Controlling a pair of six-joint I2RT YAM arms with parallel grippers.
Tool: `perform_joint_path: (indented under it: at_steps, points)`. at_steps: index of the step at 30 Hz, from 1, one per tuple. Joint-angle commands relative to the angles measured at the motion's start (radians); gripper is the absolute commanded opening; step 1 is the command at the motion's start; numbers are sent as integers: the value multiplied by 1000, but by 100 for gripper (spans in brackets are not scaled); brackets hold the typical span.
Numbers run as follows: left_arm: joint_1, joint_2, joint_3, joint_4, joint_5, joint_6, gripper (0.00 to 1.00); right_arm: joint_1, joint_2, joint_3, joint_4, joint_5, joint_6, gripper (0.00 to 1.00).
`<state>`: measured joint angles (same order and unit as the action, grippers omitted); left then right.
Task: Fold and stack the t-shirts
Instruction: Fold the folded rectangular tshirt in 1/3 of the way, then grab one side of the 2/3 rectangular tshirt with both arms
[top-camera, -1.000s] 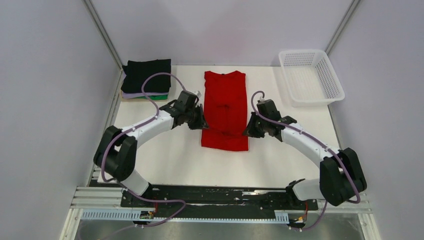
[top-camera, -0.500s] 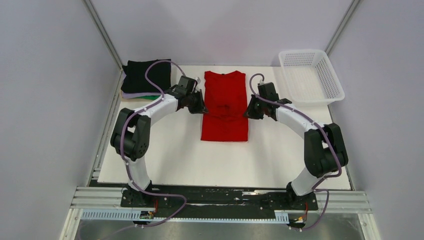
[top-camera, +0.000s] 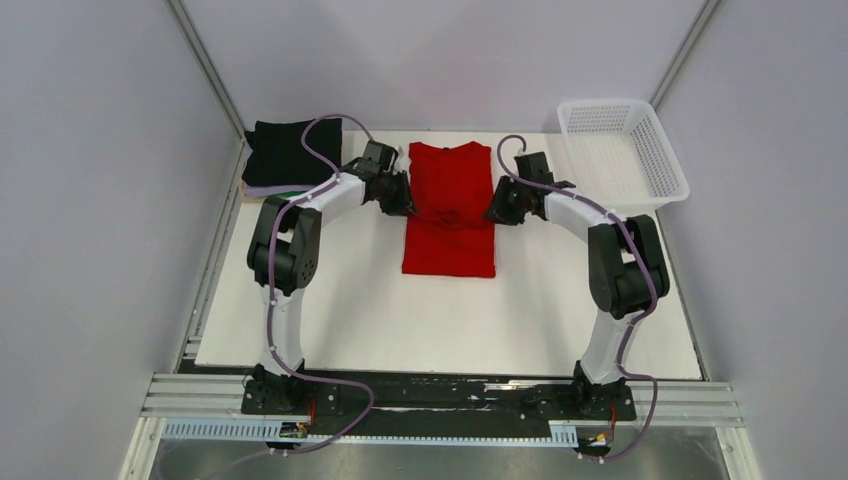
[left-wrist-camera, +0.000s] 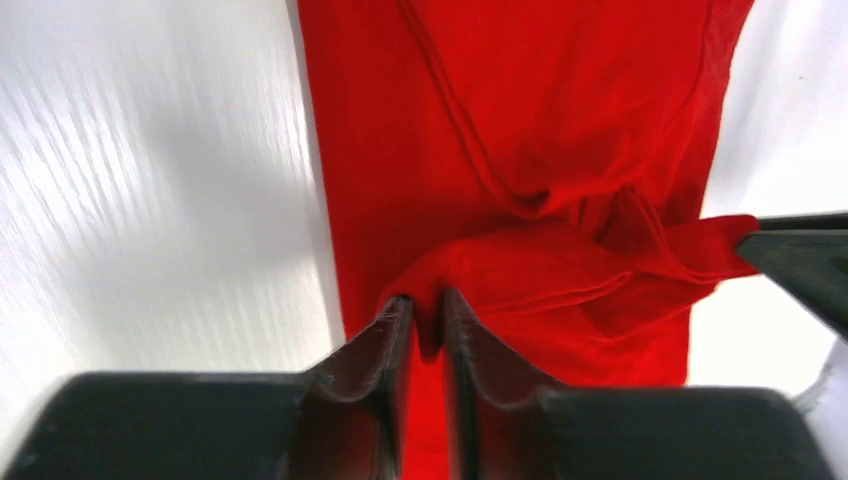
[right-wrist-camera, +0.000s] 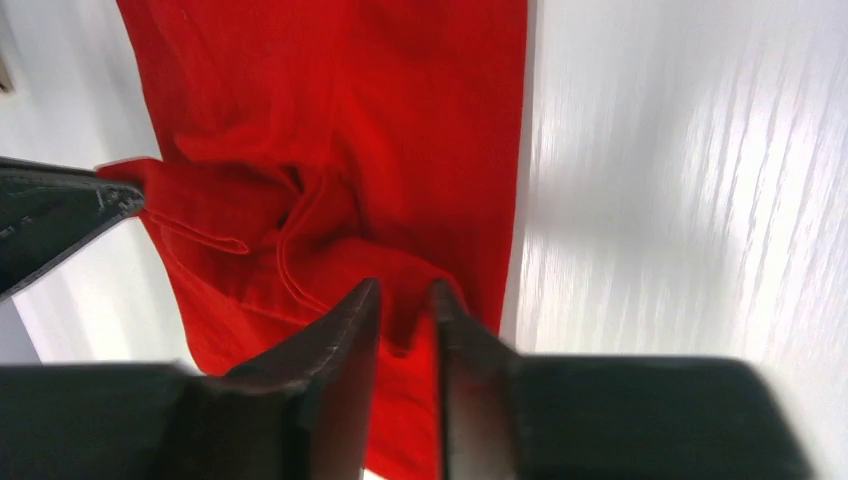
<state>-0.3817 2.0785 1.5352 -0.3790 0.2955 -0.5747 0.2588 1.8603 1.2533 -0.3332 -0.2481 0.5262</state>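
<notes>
The left arm (top-camera: 333, 193) and right arm (top-camera: 572, 208) are white, black-jointed, purple-cabled.

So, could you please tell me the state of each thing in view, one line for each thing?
red t-shirt: folded narrow lengthwise, lying flat, bunched up mid-length where it was pinched.
left gripper: opening on the red t-shirt, at its left edge.
right gripper: opening on the red t-shirt, at its right edge.
folded t-shirts: stacked, black one on top.
basket: upright, empty.
</notes>
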Motion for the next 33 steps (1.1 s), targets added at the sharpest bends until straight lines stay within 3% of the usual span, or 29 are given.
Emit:
perform_joint_path:
  at_steps: [1,2,3,5,7,9,18,22,27,33]
  points:
    - [33,37,103,13,28,17,42,-34,52,123,51,-54,-27,42]
    - [35,38,129,18,28,19,53,-41,57,138,52,-73,-25,49]
    - [38,41,144,17,28,27,73,-46,60,151,51,-87,-23,55]
    - [40,46,201,-15,28,59,95,-50,47,163,51,-99,-33,68]
    - [40,35,244,-59,26,84,99,-50,12,145,52,-98,-51,83]
    - [40,-7,225,-70,10,91,100,-49,-34,96,55,-91,-62,99]
    - [24,-390,-240,-48,-59,41,100,-39,-303,-258,60,-126,-32,100]
    - [-31,-517,-418,-56,-77,-4,100,-27,-401,-407,59,-168,11,100]
    - [-73,-566,-572,-13,-55,-64,100,-21,-422,-482,65,-230,55,98]
    - [-95,-497,-614,57,-46,-100,100,-16,-375,-499,106,-201,105,95]
